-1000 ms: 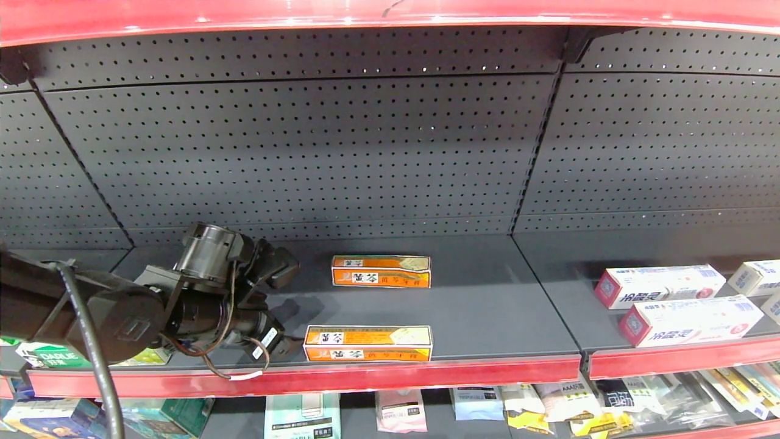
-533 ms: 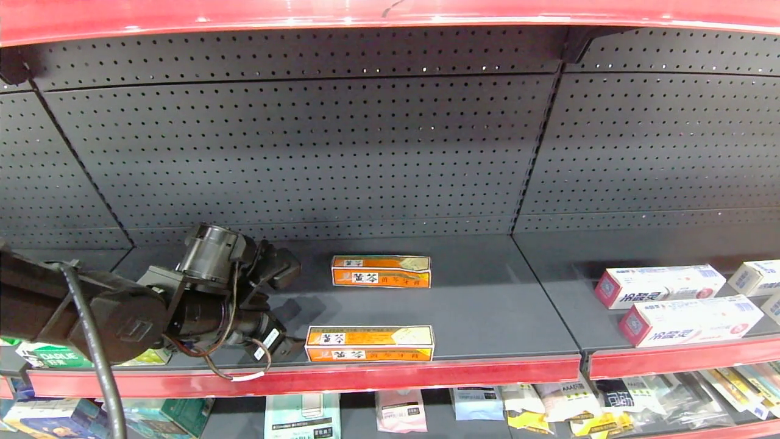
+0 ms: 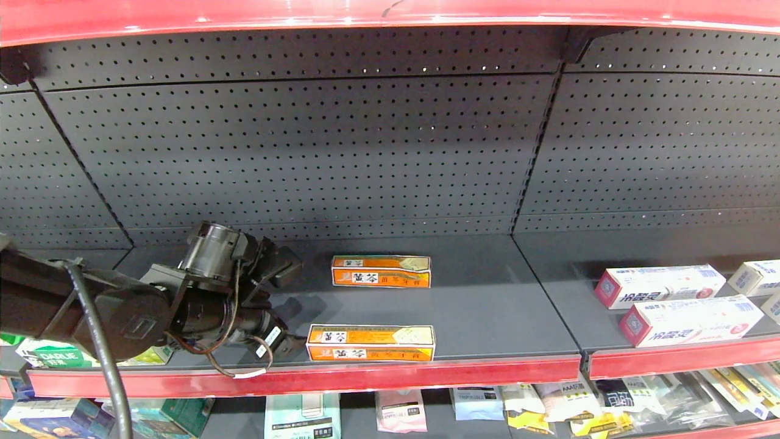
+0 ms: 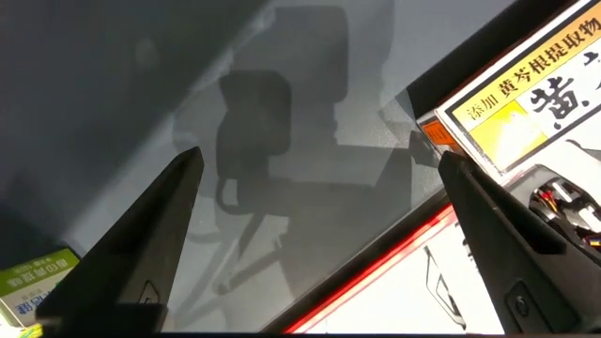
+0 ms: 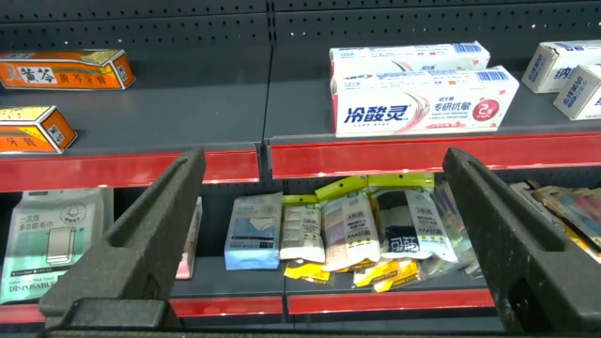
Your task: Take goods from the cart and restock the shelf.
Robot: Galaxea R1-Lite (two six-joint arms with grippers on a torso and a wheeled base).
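Since the earlier frames the left gripper (image 3: pixel 286 305) has edged right, and the front orange toothpaste box (image 3: pixel 370 342) has slid slightly right along the shelf (image 3: pixel 487 305). In the head view the claw is spread wide with nothing between its fingers. Its near finger is at the left end of that box, but whether they touch cannot be told. The box lies flat at the shelf's near edge, its long axis running left to right along the red lip (image 3: pixel 426 371). The rear orange toothpaste box (image 3: pixel 381 271) lies parallel to it, farther back. White-and-red toothpaste boxes (image 3: pixel 691 320) lie to the right, and a dark pegboard panel (image 3: pixel 304 152) backs the bay. In the left wrist view the left gripper (image 4: pixel 319 244) hangs wide open over the grey shelf surface (image 4: pixel 113 84), with the end of the front orange box (image 4: pixel 526 103) just beside one finger. In the right wrist view the right gripper (image 5: pixel 324 235) is wide open and empty, facing the shelf front, with hanging packets (image 5: pixel 347 230) on the tier below.
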